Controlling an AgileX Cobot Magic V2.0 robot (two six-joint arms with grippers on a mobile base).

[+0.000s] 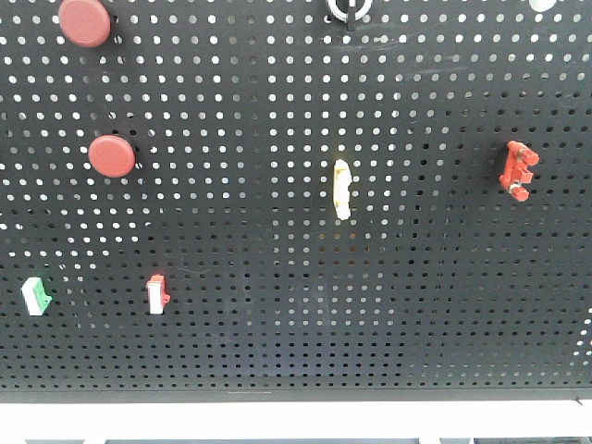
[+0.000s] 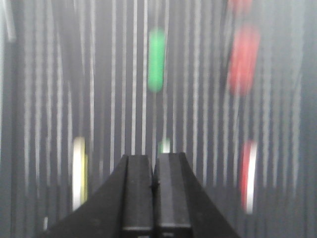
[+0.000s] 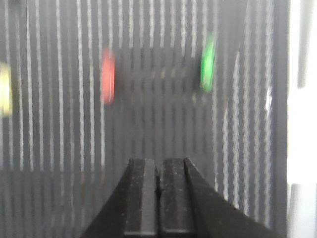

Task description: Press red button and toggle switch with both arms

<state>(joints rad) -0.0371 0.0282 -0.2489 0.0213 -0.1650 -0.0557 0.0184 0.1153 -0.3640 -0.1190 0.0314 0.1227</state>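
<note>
Approach step, I judge. Left arm (image 2: 152, 166) and right arm (image 3: 158, 171): jaws shut tight, empty, facing the pegboard (image 1: 416, 305). Red button (image 1: 112, 156) near its left edge; toggle switch (image 1: 516, 170) near the middle. Next: line each tip up, then push.

Bare pegboard (image 1: 240, 185) lies between lower red button (image 1: 112, 156) and yellow lever (image 1: 341, 189).

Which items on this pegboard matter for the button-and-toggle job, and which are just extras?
Job: upper red button, lower red button (which one, unclear); pale yellow toggle (likely); left gripper; right gripper, both shut.
Extras: green switch; red-white switch; red bracket.
</note>
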